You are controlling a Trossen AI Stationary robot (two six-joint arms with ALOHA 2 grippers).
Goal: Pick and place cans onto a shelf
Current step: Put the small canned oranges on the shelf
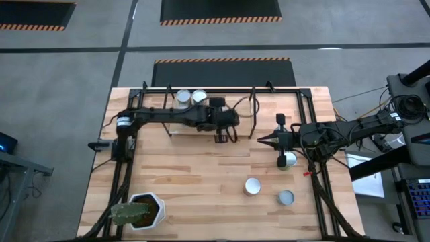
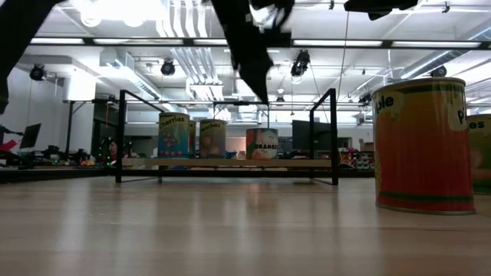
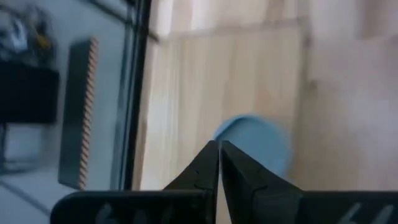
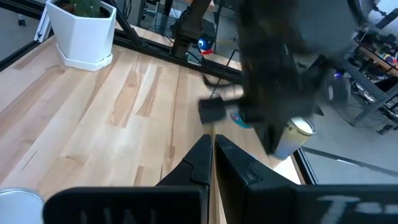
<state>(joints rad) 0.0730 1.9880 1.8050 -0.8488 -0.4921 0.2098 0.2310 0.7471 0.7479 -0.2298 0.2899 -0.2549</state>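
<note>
Wooden table [image 1: 201,181] under me carries the shelf [image 1: 176,124] along its far edge, with four cans [image 2: 212,139] standing on it. My left gripper [image 1: 222,138] hangs over the shelf, fingers pressed together, empty. My right gripper [image 1: 263,140] is likewise closed on nothing, beside a can [image 1: 288,159]. Two more cans [image 1: 252,186] stand on the table nearer the front. A white pot [image 1: 149,208] holds a cactus [image 1: 127,214]
</note>
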